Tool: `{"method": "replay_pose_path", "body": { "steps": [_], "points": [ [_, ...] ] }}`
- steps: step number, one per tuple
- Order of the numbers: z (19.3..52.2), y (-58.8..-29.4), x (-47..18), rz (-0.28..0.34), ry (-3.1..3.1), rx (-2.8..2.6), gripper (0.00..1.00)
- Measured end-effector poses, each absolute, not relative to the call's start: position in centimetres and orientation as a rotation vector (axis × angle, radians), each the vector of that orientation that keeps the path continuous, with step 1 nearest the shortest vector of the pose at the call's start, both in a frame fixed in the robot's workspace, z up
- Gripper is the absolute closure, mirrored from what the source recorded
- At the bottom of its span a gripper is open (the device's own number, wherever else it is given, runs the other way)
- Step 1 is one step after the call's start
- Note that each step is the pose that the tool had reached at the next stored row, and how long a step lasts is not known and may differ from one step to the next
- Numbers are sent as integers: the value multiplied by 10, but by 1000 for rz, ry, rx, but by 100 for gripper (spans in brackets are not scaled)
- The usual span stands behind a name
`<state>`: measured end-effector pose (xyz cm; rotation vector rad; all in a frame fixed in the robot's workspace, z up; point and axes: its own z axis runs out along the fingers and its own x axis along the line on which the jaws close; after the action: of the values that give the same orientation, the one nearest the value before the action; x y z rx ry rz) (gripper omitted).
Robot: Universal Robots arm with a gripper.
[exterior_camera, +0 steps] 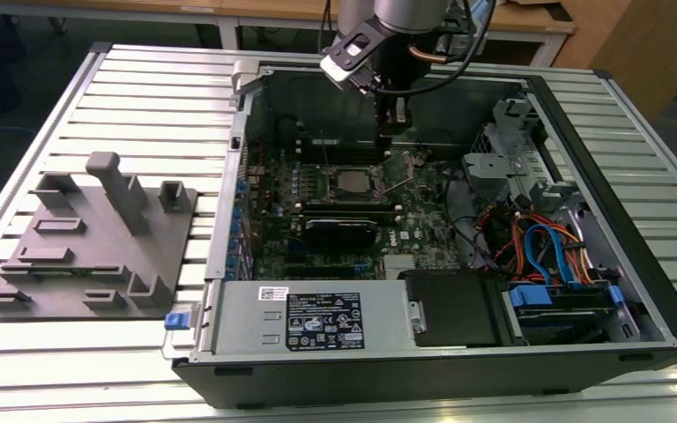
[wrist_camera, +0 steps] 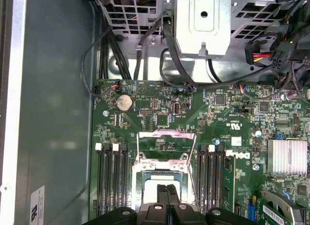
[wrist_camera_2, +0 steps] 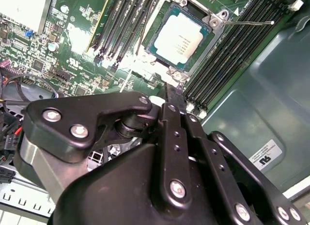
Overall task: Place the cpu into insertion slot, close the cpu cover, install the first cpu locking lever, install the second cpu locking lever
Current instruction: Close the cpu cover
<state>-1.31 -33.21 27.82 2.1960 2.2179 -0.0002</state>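
though the claw (wrist_camera: pixel 167 190) hangs just above the socket (wrist_camera_2: pixel 152 42), its two fingers are clenched together with nothing between them, so it carries no part. pressed shut like that it makes one narrow tip, which i judge suits nudging thin metal rather than gripping. under that tip the chip (wrist_camera_2: pixel 180 35) lies flat in the socket, its pale grey top bare inside the dark frame, so the placing step looks done. the cover (wrist_camera: pixel 164 136), a thin silvery frame with a window, appears swung up off the chip on the side toward the coin battery (wrist_camera: pixel 124 102), not yet shut. a thin wire lever (wrist_camera_2: pixel 252 22) juts free from one corner over the long memory slots (wrist_camera_2: pixel 227 55), unlatched. around all this lies the green board (wrist_camera: pixel 145 104), inside the open computer case (exterior_camera: pixel 433 388) laid flat on the slatted desk (exterior_camera: pixel 138 79), with a grey holder (exterior_camera: pixel 92 256) well apart on the exterior view's left.
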Motion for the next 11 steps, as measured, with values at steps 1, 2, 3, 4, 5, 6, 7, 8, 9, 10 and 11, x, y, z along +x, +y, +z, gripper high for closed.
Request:
{"method": "replay_pose_path", "body": {
  "steps": [1,2,3,4,5,6,7,8,9,10,11],
  "points": [
    [278,-332,-13,0,2218,2196,90],
    [278,-332,-12,0,2218,2196,90],
    [278,-332,-10,0,2218,2196,90],
    [278,-332,-8,-1,2218,2196,90],
    [278,-332,-5,-1,2219,2197,90],
    [278,-332,-2,-2,2219,2197,90],
    [278,-332,1,-3,2219,2197,90],
    [278,-332,4,-5,2220,2198,90],
    [278,-332,6,-5,2220,2198,90],
    [278,-332,8,-5,2220,2198,90],
    [277,-332,10,-5,2220,2198,90]
  ]
}}
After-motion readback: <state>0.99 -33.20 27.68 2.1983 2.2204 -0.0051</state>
